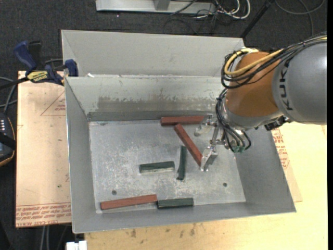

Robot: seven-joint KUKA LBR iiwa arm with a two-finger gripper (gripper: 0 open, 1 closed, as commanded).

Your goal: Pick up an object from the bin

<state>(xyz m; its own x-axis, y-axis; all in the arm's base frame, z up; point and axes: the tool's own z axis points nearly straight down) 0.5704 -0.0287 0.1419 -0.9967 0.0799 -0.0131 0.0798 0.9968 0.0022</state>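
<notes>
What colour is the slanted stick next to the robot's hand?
Reddish brown. The slanted stick shows best in the camera view.

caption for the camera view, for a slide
Gripper in the bin by one end of a slanted red bar

One camera, fixed high over the bin (151,56), facing down and tipped a little off vertical. Far wall shows its inner face broad; near wall reads as a thin strip. Stands back enough to take in the whole bin rim to rim, plus dark floor (31,14) and cables (223,1) past the far edge. Arm (296,82) enters from frame right, nearer the lens than the bin bottom, looming large.
</notes>
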